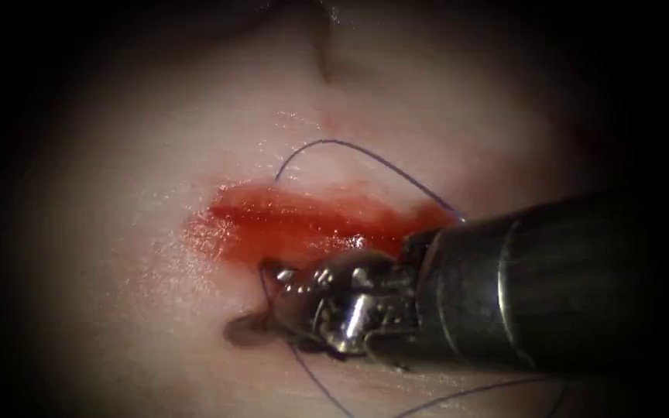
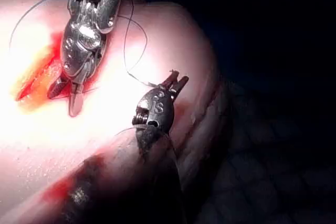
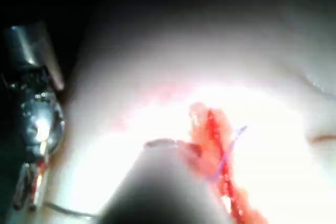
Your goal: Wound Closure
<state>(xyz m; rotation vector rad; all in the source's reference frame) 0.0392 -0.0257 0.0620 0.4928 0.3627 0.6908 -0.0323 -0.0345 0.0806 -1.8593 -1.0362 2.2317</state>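
The thin dark-violet suture thread (image 1: 365, 152) is seen arching over the pale pork tissue (image 1: 141, 155) in the upper centre of the endoscope frame, above the red, wet cut (image 1: 296, 220), and more strands are seen running to the lower edge. The right arm's steel needle-driver tool (image 1: 272, 272) is set at centre frame, its tip touching the cut's lower margin; in the left wrist view its jaws are seen parted, with nothing visibly held. The left arm's smaller dark tool (image 2: 176, 80) is nearly closed on the thread (image 2: 127, 51), apart from the cut. An "S" is stamped on its wrist. Where the needle lies cannot be told.
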